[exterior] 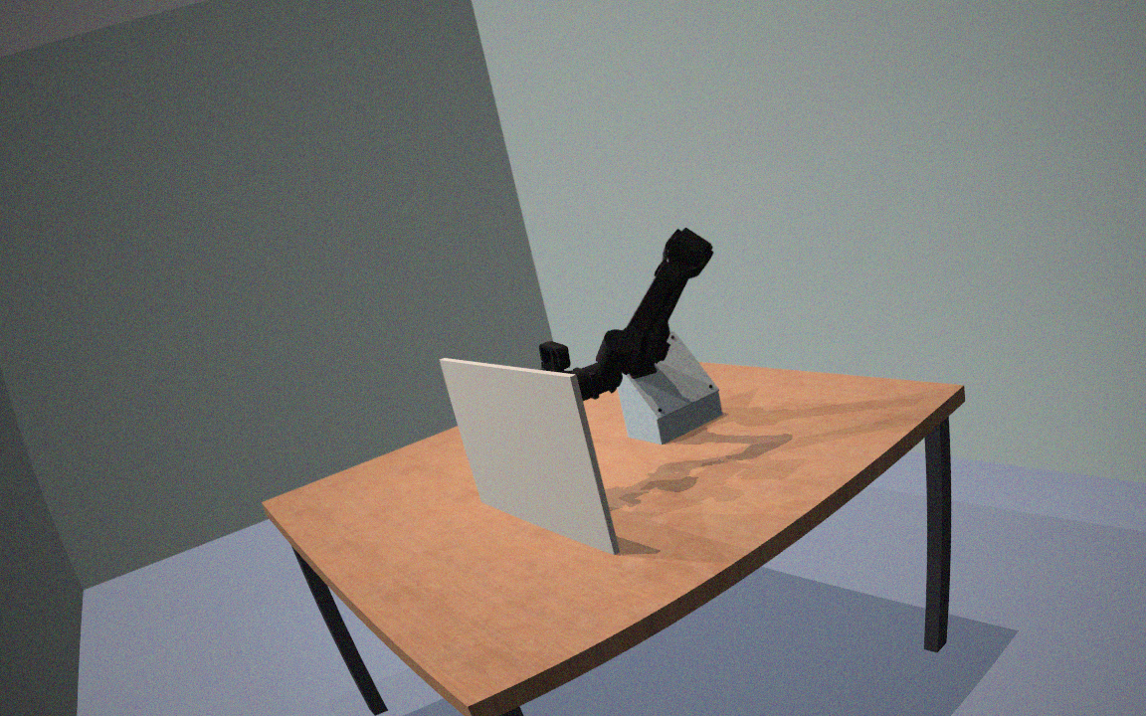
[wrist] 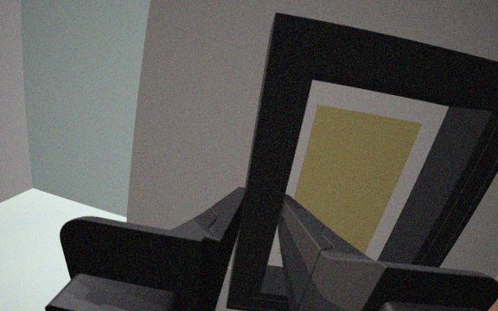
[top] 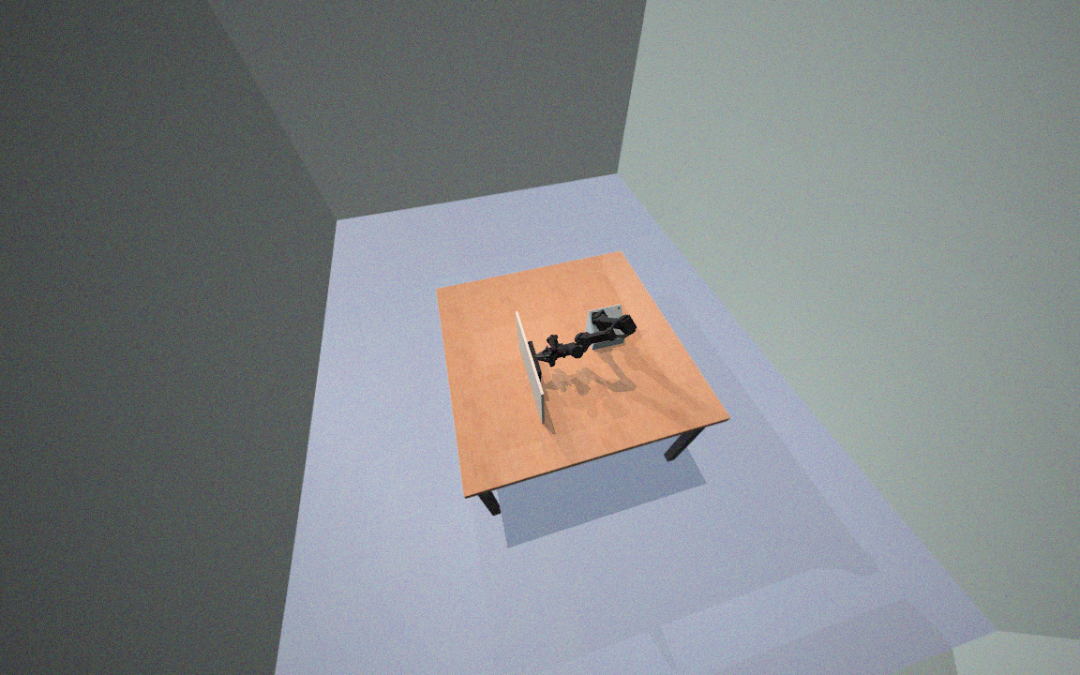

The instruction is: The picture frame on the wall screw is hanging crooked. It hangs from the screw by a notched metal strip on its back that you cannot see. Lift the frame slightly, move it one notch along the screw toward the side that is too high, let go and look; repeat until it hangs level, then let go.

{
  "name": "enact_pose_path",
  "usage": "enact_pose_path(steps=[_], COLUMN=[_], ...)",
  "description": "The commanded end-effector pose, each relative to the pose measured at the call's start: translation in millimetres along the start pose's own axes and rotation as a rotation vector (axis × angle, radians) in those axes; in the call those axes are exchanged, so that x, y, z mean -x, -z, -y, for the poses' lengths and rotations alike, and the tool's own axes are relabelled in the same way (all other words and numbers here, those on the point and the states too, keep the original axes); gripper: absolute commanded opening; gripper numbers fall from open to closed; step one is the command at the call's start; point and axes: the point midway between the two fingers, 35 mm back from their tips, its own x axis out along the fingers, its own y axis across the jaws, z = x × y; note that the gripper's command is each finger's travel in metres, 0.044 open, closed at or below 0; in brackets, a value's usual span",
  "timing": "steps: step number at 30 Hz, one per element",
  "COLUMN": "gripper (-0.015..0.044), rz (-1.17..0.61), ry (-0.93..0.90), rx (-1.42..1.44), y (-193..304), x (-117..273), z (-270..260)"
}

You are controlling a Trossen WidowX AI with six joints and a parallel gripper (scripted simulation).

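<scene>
The black picture frame (wrist: 361, 53) (top: 537, 367), with a white mat and a yellow picture, hangs on the front of the upright panel (wrist: 188, 130) (top: 531, 365) (exterior: 523, 445). In the wrist view its top edge slopes down to the right; the camera's slant leaves its true tilt hard to judge. My gripper (wrist: 261, 198) is shut on the frame's left side bar, one finger outside the bar and one inside the opening. The screw and the notched strip are hidden behind the frame. In the exterior view the panel hides the frame and the fingertips.
The panel stands on the wooden table (top: 485, 453) (exterior: 363, 525). The arm's grey wedge base (exterior: 688, 423) (top: 607, 344) is mounted on the table across from the panel's front. The black arm (exterior: 653, 311) reaches from it to the frame, casting shadows on the table.
</scene>
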Motion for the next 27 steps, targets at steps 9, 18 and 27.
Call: enact_pose_path(steps=[9, 18, 27], gripper=[0.0000, 0.0000, 0.0000], rz=[-0.003, -0.003, -0.003], ry=[0.001, 0.001, 0.001], rx=[-0.004, -0.003, -0.003], y=[0.1, 0.0, 0.0], x=[-0.1, 0.0, 0.0], z=[-3.2, -6.1, -9.1])
